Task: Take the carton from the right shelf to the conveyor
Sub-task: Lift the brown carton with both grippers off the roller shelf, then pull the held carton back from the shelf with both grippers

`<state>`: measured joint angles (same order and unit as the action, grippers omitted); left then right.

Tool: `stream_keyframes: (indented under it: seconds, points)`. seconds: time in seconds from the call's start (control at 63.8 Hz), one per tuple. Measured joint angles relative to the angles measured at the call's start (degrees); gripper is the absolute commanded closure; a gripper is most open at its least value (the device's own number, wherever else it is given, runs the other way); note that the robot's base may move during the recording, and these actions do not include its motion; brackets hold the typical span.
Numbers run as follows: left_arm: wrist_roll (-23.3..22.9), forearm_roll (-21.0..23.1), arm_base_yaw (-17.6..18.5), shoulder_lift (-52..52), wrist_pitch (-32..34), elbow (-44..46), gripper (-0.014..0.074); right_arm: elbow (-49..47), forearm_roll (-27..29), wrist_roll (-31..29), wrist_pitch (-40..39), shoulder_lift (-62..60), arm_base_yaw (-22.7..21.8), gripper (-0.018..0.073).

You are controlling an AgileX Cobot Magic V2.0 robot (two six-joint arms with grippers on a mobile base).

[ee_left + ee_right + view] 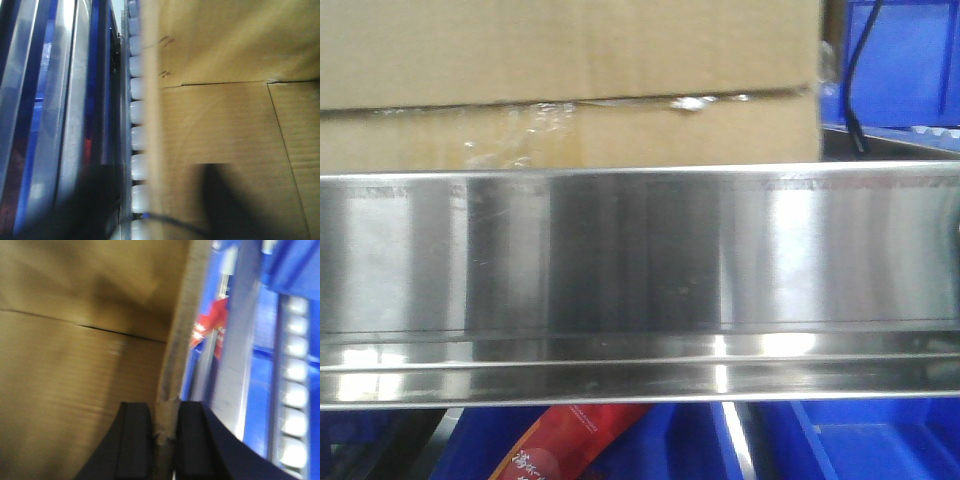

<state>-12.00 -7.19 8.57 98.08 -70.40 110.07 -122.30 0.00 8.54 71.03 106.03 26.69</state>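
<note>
Right wrist-mounted view: the right pincer (165, 440) is closed on the carton (75, 365), its two black fingers (135, 440) pressed on either side of the box's worn cardboard edge. Past that edge I see a red packet (210, 325), blue plastic and a row of white rollers (295, 390).

From the left wrist, the left pincer (155, 197) is only dark, blurred shapes either side of the carton's edge, and I cannot tell whether it is open or closed. White rollers run just beside that edge.

From the front, the carton sits on the right shelf (640, 260), just behind its shiny steel rail, with wrinkled clear tape (620, 105) along its seam. Blue bins (880, 440) stand below the rail and another is beside the carton.
</note>
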Motion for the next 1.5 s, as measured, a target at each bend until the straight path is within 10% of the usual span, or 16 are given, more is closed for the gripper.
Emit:
stream_keyframes:
  seconds: [0.721,1.16,1.505]
  points:
    - [0.0,2.2,0.4,-14.6,-0.5,0.2,0.0614,0.1,1.0,0.4,0.0,-13.7,0.9,0.0627]
    - [-4.7,-5.3,11.6,-21.6,-1.8,-7.2,0.0614,9.9,-3.8,0.4,1.2,-22.7,6.1,0.0627]
    - [-5.2,-6.2,12.2,-21.6,-2.5,-8.1,0.0614,13.6,-4.5,0.4,1.4,-22.9,6.3,0.0627]
